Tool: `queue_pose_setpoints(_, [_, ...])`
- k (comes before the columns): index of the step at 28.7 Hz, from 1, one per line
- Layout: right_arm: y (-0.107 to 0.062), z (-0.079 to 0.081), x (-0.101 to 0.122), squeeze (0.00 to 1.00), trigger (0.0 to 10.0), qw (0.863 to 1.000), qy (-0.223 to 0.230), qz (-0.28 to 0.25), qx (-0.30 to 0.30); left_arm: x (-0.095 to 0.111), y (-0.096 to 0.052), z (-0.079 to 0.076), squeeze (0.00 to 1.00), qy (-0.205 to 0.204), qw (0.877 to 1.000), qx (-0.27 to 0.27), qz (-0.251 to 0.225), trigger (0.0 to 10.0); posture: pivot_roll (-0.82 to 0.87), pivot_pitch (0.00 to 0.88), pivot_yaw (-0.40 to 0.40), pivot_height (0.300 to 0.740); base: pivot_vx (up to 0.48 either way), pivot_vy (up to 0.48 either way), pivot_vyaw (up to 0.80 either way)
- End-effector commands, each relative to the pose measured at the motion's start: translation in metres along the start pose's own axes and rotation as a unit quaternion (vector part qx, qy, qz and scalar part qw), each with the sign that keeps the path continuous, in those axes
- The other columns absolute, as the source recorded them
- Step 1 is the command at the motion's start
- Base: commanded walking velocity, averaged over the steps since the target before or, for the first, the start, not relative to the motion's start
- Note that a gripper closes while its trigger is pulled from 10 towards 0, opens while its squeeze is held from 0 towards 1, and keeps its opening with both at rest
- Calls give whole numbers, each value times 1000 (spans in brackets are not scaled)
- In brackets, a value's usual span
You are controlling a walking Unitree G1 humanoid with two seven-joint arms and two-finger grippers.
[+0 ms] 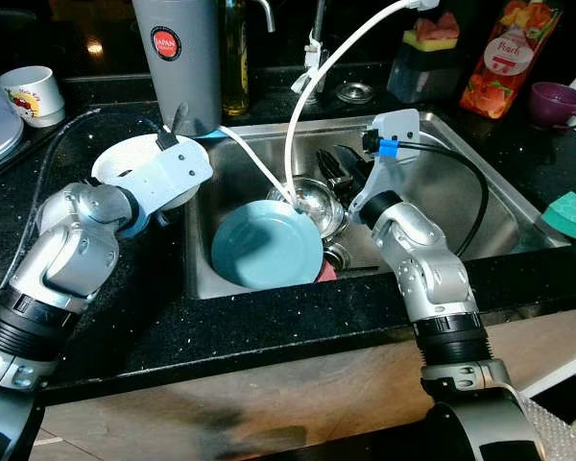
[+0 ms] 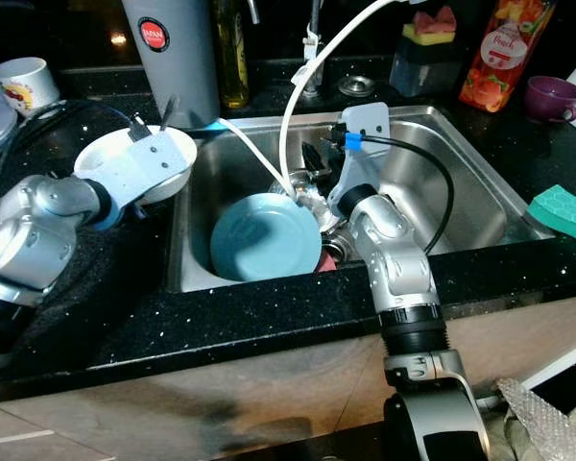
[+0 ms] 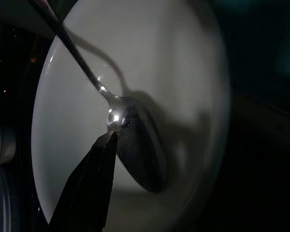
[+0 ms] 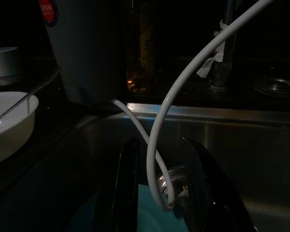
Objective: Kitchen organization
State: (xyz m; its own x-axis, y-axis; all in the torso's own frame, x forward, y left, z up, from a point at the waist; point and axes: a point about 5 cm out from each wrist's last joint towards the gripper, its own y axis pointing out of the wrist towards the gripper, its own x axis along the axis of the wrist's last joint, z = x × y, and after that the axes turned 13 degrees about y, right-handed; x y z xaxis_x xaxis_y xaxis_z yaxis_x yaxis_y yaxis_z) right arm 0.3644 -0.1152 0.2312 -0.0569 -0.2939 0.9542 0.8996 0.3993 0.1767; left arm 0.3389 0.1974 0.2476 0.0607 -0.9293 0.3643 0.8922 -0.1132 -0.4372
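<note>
Sink (image 1: 480, 206): steel, set in black counter; you see blue plate (image 1: 266, 245) and steel cup (image 1: 317, 202) inside.
White bowl (image 2: 173, 154): on counter left of sink, spoon (image 3: 130, 140) in it.
R gripper (image 4: 159, 193): over sink, fingers apart, holding nothing.
L gripper (image 3: 94, 188): at bowl, finger by spoon; can't tell jaw gap.

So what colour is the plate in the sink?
The plate is teal blue, clearest in the left eye view.
</note>
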Motion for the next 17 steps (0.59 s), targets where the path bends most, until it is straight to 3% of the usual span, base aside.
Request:
queue_pose_setpoints(1, [1, 1, -2, 0, 10000, 1000, 4, 5, 2, -8, 1, 3, 0, 7, 999, 6, 31, 10000, 33, 47, -38, 740, 0, 0, 0])
queue_pose_setpoints(5, [1, 1, -1, 0, 10000, 1000, 4, 5, 3, -12, -1, 9, 0, 10, 999, 22, 42, 10000, 33, 47, -38, 740, 0, 0, 0])
queue_pose_setpoints(11, [1, 1, -2, 0, 10000, 1000, 5, 6, 4, -36, -7, 28, 0, 26, 991, 79, 106, 10000, 36, 55, -41, 740, 0, 0, 0])
queue_pose_setpoints(17, [1, 0, -2, 0, 10000, 1000, 5, 8, 4, -39, -9, 33, 0, 1, 991, 89, 96, 10000, 37, 60, -44, 740, 0, 0, 0])
